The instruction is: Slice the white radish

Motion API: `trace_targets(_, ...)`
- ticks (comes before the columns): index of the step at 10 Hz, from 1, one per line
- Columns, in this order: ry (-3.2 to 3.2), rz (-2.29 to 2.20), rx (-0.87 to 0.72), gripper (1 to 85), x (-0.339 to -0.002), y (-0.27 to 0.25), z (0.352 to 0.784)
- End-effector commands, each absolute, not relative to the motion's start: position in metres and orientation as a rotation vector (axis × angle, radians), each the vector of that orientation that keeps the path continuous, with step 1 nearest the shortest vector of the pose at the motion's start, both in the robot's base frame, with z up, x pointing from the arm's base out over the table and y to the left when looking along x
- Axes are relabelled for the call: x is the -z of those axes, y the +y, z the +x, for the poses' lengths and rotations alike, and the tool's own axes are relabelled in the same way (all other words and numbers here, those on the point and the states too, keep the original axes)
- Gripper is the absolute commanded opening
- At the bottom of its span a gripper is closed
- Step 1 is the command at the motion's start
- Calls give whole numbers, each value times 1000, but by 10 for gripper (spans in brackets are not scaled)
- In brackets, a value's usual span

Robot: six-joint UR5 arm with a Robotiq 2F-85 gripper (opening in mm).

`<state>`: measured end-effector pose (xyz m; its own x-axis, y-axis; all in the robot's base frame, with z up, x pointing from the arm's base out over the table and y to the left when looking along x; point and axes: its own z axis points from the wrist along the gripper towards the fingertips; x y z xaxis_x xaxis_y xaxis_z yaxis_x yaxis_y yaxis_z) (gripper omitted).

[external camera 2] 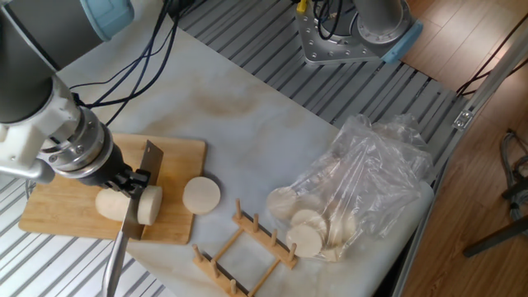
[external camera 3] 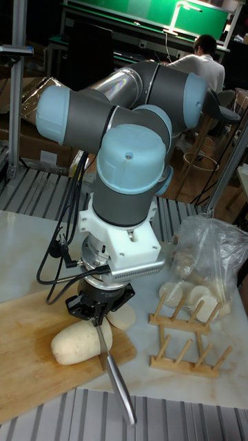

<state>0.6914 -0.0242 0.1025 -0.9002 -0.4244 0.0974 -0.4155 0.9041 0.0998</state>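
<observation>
1. Wooden cutting board (external camera 2: 66, 202) held the white radish (external camera 2: 124, 204).
2. We saw the gripper (external camera 2: 129, 179) clamped on a knife (external camera 3: 114, 375) cutting into it.
3. One slice (external camera 2: 200, 195) lay beside the board.

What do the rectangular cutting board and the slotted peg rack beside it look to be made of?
Rectangular cutting board: light wood, possibly bamboo, judging by its tan, striped grain and matte surface. Slotted peg rack: pale unfinished-looking wood, with upright dowels on two rails. Neither shows gloss, so any varnish is uncertain.
</observation>
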Motion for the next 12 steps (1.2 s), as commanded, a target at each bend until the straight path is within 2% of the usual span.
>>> trace_targets(1, -2914, 645, 94, 13, -103, -33, 675)
trace_targets(12, -2897, 659, 108, 13, -95, -37, 668)
